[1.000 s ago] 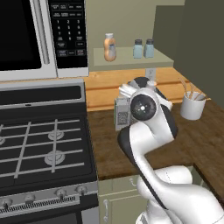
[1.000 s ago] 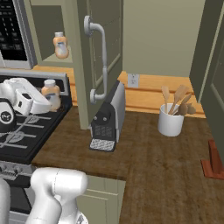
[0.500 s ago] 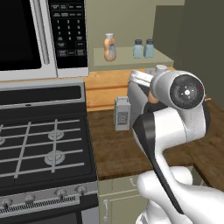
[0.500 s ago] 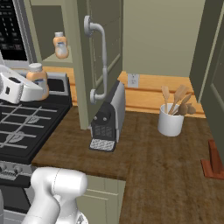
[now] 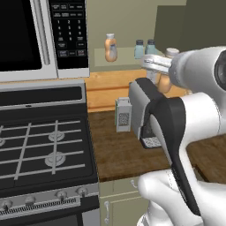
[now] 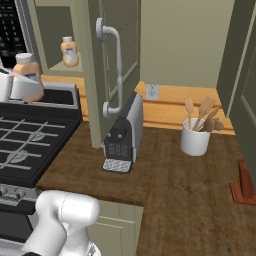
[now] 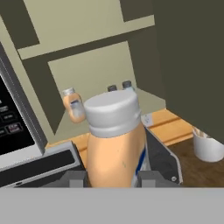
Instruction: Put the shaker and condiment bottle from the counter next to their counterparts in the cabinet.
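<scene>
1. Right now the end effector (image 7: pixel 111 177) is clamped on the condiment bottle (image 7: pixel 114 144), carried upright above the countertop (image 5: pixel 119 148).
2. Ahead of it and slightly higher, the cabinet (image 7: pixel 151 98) shelf holds the matching orange bottle (image 7: pixel 73 105) and two blue shakers (image 5: pixel 145 48).
3. Risk, as I judge it: the cabinet door (image 6: pixel 112 70) hangs open close alongside; a wide swing could clip it or topple the shelved bottle.
4. Below stand a dark coffee machine (image 6: pixel 122 137) and a box grater (image 5: pixel 123 114).

condiment bottle (image 7: pixel 114 144) lifted higher in pincer (image 7: pixel 112 178), arm raised
</scene>
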Robot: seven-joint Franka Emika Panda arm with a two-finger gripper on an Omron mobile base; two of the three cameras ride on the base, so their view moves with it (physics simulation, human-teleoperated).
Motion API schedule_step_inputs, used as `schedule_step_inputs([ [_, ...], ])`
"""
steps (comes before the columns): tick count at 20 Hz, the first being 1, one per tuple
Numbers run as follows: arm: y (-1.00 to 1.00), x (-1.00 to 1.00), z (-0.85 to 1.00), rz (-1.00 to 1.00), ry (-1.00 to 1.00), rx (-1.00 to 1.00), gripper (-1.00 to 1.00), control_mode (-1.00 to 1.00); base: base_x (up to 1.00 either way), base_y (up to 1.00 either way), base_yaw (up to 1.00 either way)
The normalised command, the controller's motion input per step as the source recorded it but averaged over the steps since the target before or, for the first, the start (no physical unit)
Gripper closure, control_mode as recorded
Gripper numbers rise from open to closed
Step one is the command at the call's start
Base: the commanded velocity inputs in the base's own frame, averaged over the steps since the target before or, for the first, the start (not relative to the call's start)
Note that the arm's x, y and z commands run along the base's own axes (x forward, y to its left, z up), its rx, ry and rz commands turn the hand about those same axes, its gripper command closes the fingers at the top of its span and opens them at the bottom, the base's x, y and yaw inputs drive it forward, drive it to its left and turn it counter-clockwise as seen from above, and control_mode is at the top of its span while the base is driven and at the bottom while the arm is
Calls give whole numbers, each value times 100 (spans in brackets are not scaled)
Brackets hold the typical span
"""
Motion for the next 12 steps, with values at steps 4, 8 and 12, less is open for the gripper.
schedule_step_inputs([
  [4, -5, 59, 7, 3, 0, 0, 100, -100, 0, 0, 0],
  [8, -16, 45, 7, 8, 0, 0, 100, -100, 0, 0, 0],
  [12, -1, 14, 18, 9, -3, 0, 100, -100, 0, 0, 0],
])
